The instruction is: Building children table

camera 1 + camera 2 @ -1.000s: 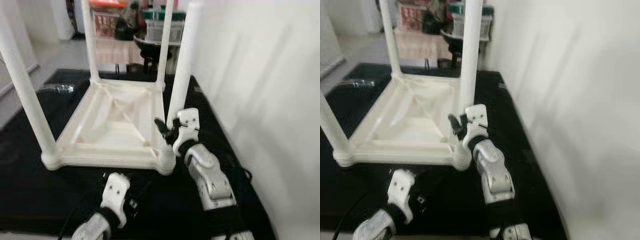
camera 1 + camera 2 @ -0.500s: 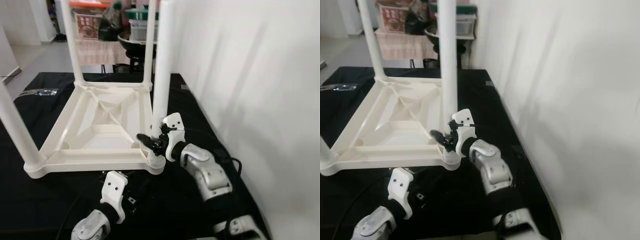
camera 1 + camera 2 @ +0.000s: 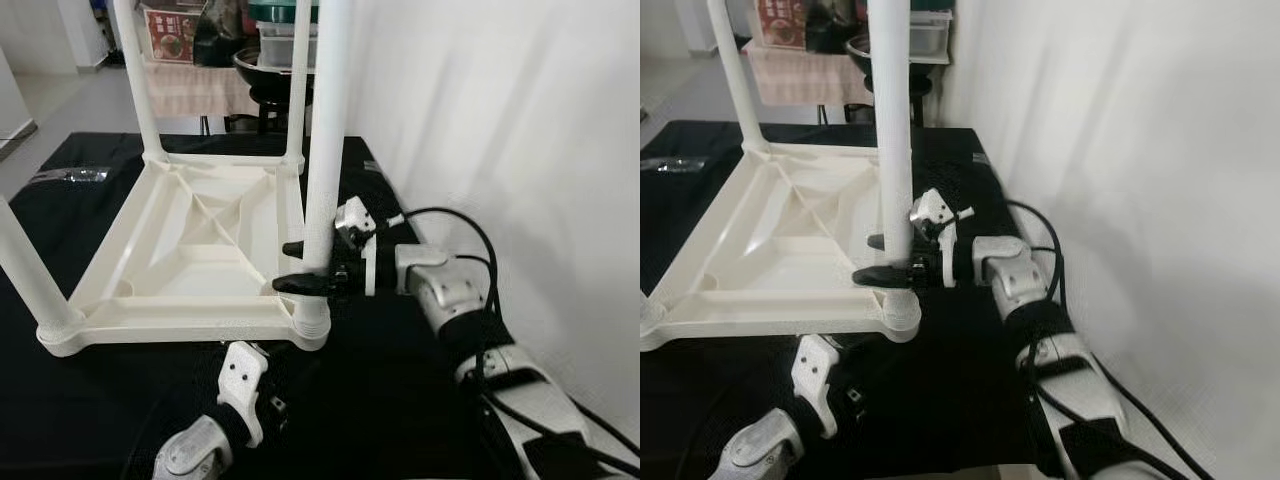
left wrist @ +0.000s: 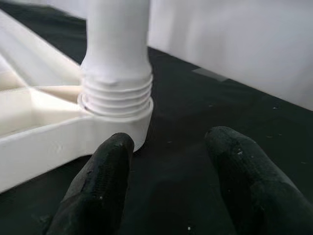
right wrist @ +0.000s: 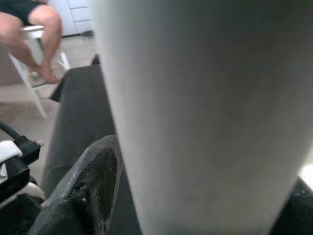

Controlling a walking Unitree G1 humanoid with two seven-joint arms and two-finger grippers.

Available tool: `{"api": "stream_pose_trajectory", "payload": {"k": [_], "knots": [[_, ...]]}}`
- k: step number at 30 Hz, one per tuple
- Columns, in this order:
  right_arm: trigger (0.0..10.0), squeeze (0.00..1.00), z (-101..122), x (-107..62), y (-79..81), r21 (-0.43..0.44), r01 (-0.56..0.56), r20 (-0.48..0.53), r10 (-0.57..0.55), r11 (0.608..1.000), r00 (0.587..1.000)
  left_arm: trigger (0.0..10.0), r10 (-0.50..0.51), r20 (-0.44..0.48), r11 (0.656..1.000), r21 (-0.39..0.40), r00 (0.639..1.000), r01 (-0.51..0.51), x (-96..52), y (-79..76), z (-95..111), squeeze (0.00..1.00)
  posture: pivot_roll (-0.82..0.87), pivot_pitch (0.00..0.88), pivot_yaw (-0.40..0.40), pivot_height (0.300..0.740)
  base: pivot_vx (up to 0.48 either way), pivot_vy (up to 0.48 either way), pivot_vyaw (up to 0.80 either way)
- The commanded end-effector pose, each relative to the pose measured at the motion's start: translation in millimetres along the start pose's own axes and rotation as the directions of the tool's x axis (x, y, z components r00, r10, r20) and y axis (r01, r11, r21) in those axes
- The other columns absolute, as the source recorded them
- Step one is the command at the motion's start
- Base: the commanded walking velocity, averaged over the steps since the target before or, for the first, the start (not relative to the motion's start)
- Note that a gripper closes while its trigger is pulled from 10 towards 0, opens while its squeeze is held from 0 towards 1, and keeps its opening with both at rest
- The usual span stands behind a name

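While the upturned white tabletop (image 3: 190,250) lay on the black mat (image 3: 400,400), the right gripper (image 3: 298,266) clasped the near table leg (image 3: 322,150) just above its threaded socket (image 4: 116,100), probably to screw it tight, as the left gripper (image 4: 168,183) waited spread apart just below.

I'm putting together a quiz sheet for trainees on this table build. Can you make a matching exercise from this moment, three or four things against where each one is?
Things:
1. right gripper
2. left gripper
3. upturned table frame
4. near-right leg

Places:
A. lying on the black cloth
B. fingers around the near-right leg, low down
C. standing in the frame's corner socket
D. low, in front of that corner, open

Pairs: 1-B, 2-D, 3-A, 4-C
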State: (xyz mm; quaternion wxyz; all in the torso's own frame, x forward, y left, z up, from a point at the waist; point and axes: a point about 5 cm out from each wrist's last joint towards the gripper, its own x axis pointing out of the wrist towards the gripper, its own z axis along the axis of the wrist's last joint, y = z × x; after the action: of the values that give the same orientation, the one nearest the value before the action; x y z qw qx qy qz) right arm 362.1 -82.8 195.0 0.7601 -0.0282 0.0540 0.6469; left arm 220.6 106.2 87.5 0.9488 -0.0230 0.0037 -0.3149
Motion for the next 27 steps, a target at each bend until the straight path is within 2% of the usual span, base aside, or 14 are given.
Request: {"api": "stream_pose_trajectory", "payload": {"k": [1,8,11,12,14,15,16,17,18,19,20,21,22,27], "knots": [[0.0,0.0,-7,4.8,1.3,0.012,-0.023,-0.035,0.024,1.0,0.999,10.0,0.003,0.008,0.999,0.048,1.0,-0.004,-2.4,-2.1,1,0.0,0.1,0.0,-0.122,0.74,0.0,0.0,0.0],[0.0,0.0,-23,1.2,-1.1,0.037,0.015,-0.037,-0.013,0.999,0.999,10.0,0.049,0.036,0.993,0.108,0.998,-0.053,-9.1,-2.6,6,0.0,0.09,0.0,-0.113,0.74,0.0,0.0,0.0],[0.0,0.0,-38,-9.2,-6.0,0.047,0.155,-0.043,-0.153,0.987,0.987,10.0,0.083,0.046,0.993,0.086,0.995,-0.087,-17.2,-7.4,7,0.0,0.06,0.0,-0.103,0.74,0.0,0.0,0.0],[0.0,0.0,-38,-9.2,-6.0,0.047,0.155,-0.043,-0.153,0.987,0.987,10.0,0.083,0.046,0.993,0.086,0.995,-0.087,-17.2,-7.4,7,0.0,0.06,0.0,-0.103,0.74,0.0,0.0,0.0],[0.0,0.0,-52,-19.3,-8.3,0.052,0.309,-0.082,-0.305,0.95,0.949,10.0,0.097,0.051,0.994,0.045,0.994,-0.099,-22.0,-13.7,7,0.0,0.04,0.0,-0.104,0.74,0.0,0.0,0.0],[0.0,0.0,-52,-19.3,-8.3,0.052,0.309,-0.082,-0.305,0.95,0.949,10.0,0.097,0.051,0.994,0.045,0.994,-0.099,-22.0,-13.7,7,0.0,0.04,0.0,-0.104,0.74,0.0,0.0,0.0],[0.0,0.0,-63,-23.7,-11.3,0.073,0.495,-0.126,-0.484,0.866,0.866,10.0,0.108,0.052,0.994,0.024,0.993,-0.109,-23.9,-16.1,6,0.0,0.03,0.0,-0.103,0.74,0.0,0.0,0.0],[0.0,0.0,-70,-27.1,-12.9,0.08,0.609,-0.16,-0.593,0.789,0.789,10.0,0.115,0.053,0.993,0.015,0.992,-0.116,-24.8,-17.3,6,0.0,0.03,0.0,-0.103,0.74,0.0,0.0,0.0],[0.0,0.0,-82,-22.6,0.4,0.13,0.723,-0.181,-0.701,0.678,0.69,10.0,0.123,0.055,0.992,0.005,0.991,-0.124,-24.8,-15.1,5,0.0,0.03,0.0,-0.099,0.74,0.0,0.0,0.0],[0.0,0.0,-82,-22.6,0.4,0.13,0.723,-0.181,-0.701,0.678,0.69,10.0,0.123,0.055,0.992,0.005,0.991,-0.124,-24.8,-15.1,5,0.0,0.03,0.0,-0.099,0.74,0.0,0.0,0.0],[0.0,0.0,-90,-14.4,18.2,0.182,0.744,-0.185,-0.72,0.643,0.669,10.0,0.13,0.056,0.992,0.0,0.99,-0.13,-24.0,-12.4,4,0.0,0.03,0.0,-0.099,0.74,0.0,0.0,0.0],[0.0,0.0,-90,-14.4,18.2,0.182,0.744,-0.185,-0.72,0.643,0.669,10.0,0.13,0.056,0.992,0.0,0.99,-0.13,-24.0,-12.4,4,0.0,0.03,0.0,-0.099,0.74,0.0,0.0,0.0],[0.0,0.0,-95,1.9,35.3,0.201,0.76,-0.175,-0.741,0.618,0.649,10.0,0.143,0.053,0.99,0.007,0.988,-0.144,-20.0,-4.0,2,0.0,0.01,0.0,-0.065,0.74,0.0,0.0,0.0],[0.0,0.0,-85,16.9,25.0,0.134,0.747,-0.148,-0.732,0.651,0.665,10.0,0.125,0.055,0.992,0.008,0.991,-0.126,-12.0,1.5,6,0.0,0.01,0.0,-0.061,0.74,0.0,0.0,0.0]]}}
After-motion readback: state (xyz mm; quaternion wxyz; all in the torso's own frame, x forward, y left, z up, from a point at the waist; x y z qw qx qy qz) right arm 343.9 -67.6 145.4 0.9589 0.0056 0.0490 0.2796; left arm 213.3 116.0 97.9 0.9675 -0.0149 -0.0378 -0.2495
